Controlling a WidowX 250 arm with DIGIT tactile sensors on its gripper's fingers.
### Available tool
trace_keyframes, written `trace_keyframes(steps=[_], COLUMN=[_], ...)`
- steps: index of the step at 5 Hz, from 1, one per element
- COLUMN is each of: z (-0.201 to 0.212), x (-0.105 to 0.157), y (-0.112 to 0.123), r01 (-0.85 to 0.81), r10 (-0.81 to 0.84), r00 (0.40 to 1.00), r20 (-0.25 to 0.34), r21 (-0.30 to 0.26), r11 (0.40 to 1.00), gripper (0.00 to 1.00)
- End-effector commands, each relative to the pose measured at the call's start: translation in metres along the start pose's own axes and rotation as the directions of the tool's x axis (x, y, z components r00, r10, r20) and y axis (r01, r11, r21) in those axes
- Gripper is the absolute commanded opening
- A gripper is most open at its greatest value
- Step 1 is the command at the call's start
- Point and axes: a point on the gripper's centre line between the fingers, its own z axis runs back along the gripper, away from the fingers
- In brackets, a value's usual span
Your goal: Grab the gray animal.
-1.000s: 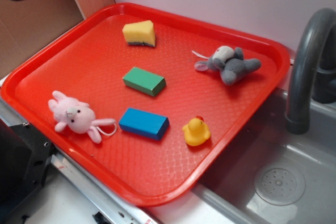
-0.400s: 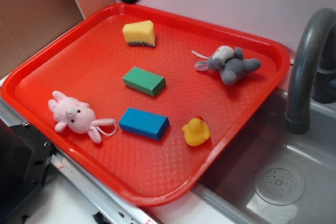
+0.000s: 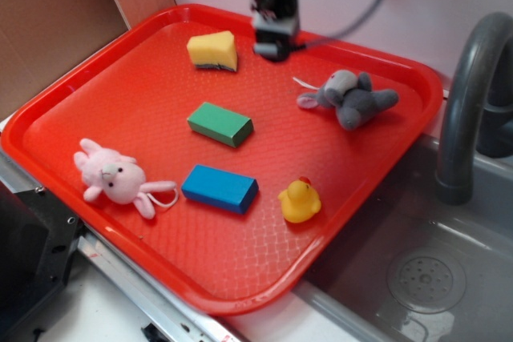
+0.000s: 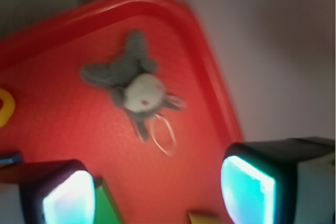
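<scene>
Gripper point(image 3: 272, 47) hangs open and empty at upper centre of the exterior view, apart from the gray animal point(image 3: 350, 97), which lies on the red tray point(image 3: 240, 278), right; approach evidently incomplete.

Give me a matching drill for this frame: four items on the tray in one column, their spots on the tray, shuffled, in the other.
Items:
1. gray animal
2. sponge
3. pink bunny
4. duck

Spots (exterior view):
A. front left, string loop beside it
B. far right side, near the faucet
C. front right, beside the blue block
D. far edge, left of the gripper

Pairs: 1-B, 2-D, 3-A, 4-C

The blue block, gripper and faucet serve as landmarks.
</scene>
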Motion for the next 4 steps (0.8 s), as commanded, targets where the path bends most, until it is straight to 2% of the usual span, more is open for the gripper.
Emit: trace_keyframes(steps=[1, 2, 3, 4], z=[-0.018, -0.028, -0.035, -0.058], x=[0.025, 0.031, 0.038, 0.051], y=[-0.008, 0.004, 0.009, 0.008], r01=[0.025, 0.0, 0.011, 0.037], r10=[-0.024, 0.0, -0.011, -0.035], r00=[0.999, 1.0, 1.0, 0.999], r20=[-0.023, -0.023, -0.006, 0.02], r21=[0.043, 0.036, 0.006, -0.101], r11=[0.999, 0.999, 1.0, 0.994], gripper=[1.0, 1.0, 1.0, 1.0])
